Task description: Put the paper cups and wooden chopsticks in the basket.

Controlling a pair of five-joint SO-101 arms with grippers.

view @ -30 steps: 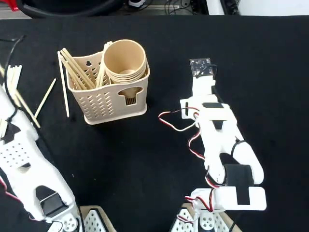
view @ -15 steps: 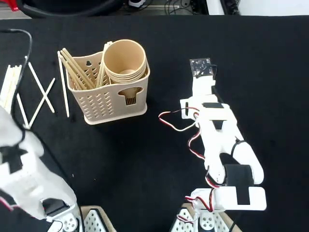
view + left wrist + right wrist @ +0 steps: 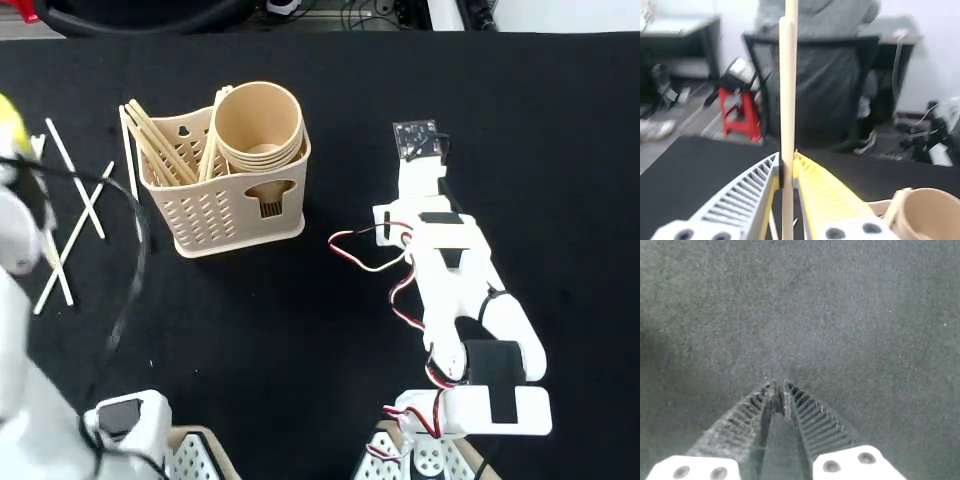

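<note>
Gripping two wooden chopsticks, the left gripper has its grey and yellow jaws clenched on the sticks. The left wrist view shows the sticks standing upright between them, with the room beyond the table behind them. From the high view, the left arm stands at the table's nine o'clock edge, a black cable looping beside it. Loose chopsticks lie crossed on the black table, at nine o'clock from the basket and apart from it. The basket stands upright. More chopsticks lean in its nine o'clock half, and stacked paper cups fill its three o'clock half. The left wrist view catches a cup's rim low and close by. At three o'clock from the basket, well apart, the right arm lies stretched toward twelve o'clock. Its wrist view shows the right gripper pinched together on nothing, just above bare black cloth.
</note>
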